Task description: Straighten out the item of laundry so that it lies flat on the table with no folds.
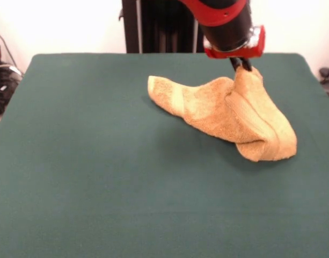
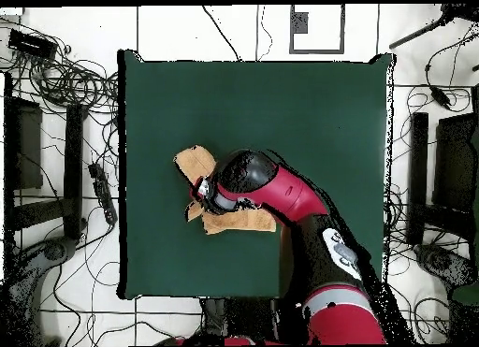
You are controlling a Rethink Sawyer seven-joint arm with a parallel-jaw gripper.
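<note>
On the green desk (image 1: 100,177) the towel (image 1: 218,107) lies bunched and folded, sloping down and away from the end effector (image 1: 240,65), which pinches its raised peak. The step looks like lifting a corner; next, probably draw it outward to open the fold.

No words, labels or numbers can be read in either view. Nothing printed shows clearly enough to make out

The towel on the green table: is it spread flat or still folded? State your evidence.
Folded. The towel is bunched, one part pulled up into a peak at the gripper, with a doubled-over flap lying on the table.
</note>
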